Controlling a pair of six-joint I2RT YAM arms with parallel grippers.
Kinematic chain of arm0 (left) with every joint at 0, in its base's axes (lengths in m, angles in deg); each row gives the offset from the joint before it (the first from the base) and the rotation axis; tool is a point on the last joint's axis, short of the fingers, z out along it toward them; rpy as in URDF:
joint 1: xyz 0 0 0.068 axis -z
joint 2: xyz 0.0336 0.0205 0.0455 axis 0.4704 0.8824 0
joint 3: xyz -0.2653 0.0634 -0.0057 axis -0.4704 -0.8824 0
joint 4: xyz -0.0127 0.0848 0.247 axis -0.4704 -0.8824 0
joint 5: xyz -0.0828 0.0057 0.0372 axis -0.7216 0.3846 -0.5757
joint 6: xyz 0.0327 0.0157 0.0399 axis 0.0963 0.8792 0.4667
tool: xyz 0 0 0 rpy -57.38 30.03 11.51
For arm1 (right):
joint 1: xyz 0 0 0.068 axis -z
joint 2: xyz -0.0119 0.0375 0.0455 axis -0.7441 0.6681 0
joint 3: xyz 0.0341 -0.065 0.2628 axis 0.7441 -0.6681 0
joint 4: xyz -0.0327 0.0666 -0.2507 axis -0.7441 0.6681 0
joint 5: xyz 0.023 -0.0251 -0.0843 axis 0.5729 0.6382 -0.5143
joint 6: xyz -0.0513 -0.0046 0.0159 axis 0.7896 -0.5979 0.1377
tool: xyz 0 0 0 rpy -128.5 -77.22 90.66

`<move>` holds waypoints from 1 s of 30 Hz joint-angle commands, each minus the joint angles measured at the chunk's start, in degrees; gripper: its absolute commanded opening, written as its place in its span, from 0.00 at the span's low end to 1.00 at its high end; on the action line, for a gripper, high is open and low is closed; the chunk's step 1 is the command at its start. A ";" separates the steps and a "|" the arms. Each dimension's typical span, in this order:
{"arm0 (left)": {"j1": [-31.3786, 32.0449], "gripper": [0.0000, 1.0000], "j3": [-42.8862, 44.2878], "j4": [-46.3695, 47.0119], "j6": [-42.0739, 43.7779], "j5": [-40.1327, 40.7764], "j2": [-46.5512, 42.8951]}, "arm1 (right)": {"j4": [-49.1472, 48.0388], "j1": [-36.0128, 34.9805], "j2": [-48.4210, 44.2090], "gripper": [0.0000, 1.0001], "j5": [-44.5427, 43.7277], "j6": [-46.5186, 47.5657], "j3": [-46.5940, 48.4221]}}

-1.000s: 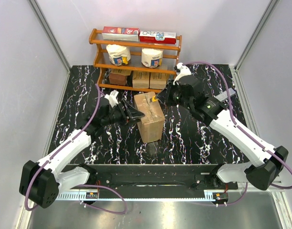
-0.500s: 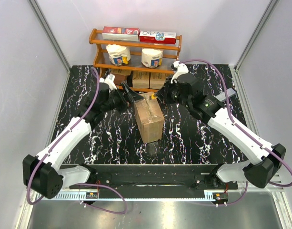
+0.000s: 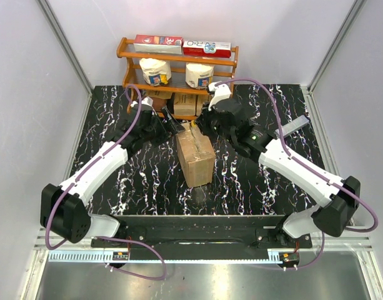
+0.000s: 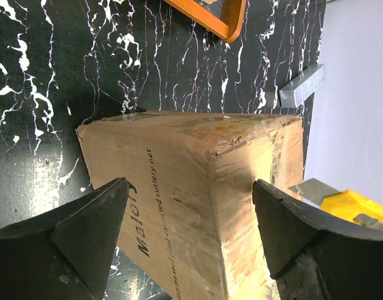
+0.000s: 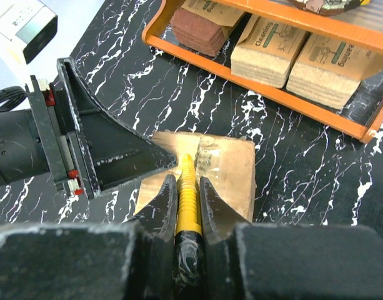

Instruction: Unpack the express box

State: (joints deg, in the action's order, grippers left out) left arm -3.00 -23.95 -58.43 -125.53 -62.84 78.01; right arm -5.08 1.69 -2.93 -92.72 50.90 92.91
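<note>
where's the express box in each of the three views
top external: express box at the table's centre, between the arms.
left wrist: lower middle, ahead of the open left tool.
right wrist: centre, at the tip of the yellow knife gripped by the right tool.
shared landmark: the orange rack behind the box, in all three.

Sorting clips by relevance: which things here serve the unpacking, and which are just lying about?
In use: express box; yellow knife, clamped in the right gripper at the taped seam; left gripper, open astride the box.

Lying about: orange rack; two long boxes; white rolls; sponge packs; grey block.
</note>
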 commanded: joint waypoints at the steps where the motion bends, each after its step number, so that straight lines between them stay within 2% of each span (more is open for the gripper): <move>1: -0.19 0.86 0.81 2.40 1.77 0.18 -0.13 | -4.26 -1.51 1.27 0.00 -4.99 3.65 4.38; 6: -0.19 0.92 -1.13 5.30 1.77 -1.15 -0.31 | -4.79 -2.30 2.51 0.00 -7.19 4.79 5.09; 13: -0.19 0.95 -1.39 7.06 2.03 -3.08 0.92 | -4.97 -2.74 3.47 0.00 -7.72 5.15 5.09; 16: -0.19 0.90 -1.04 6.71 1.94 -3.43 2.24 | -4.88 -2.91 3.83 0.00 -7.98 5.15 4.83; 20: -0.19 0.76 -1.13 4.78 1.24 -3.70 3.47 | -4.70 -3.09 3.91 0.00 -8.25 5.23 4.74; 23: -0.27 0.72 -2.09 5.04 0.97 -3.96 3.12 | -4.26 -3.35 4.00 0.00 -8.77 5.06 4.30; 30: -0.27 0.67 -3.59 4.95 0.89 -3.96 2.33 | -4.35 -3.53 4.18 0.00 -9.30 4.62 3.07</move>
State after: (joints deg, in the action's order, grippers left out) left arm -3.00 -25.48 -51.70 -125.25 -66.99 80.37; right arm -7.35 -1.22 1.07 -100.09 55.33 95.40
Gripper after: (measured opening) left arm 0.681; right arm 0.164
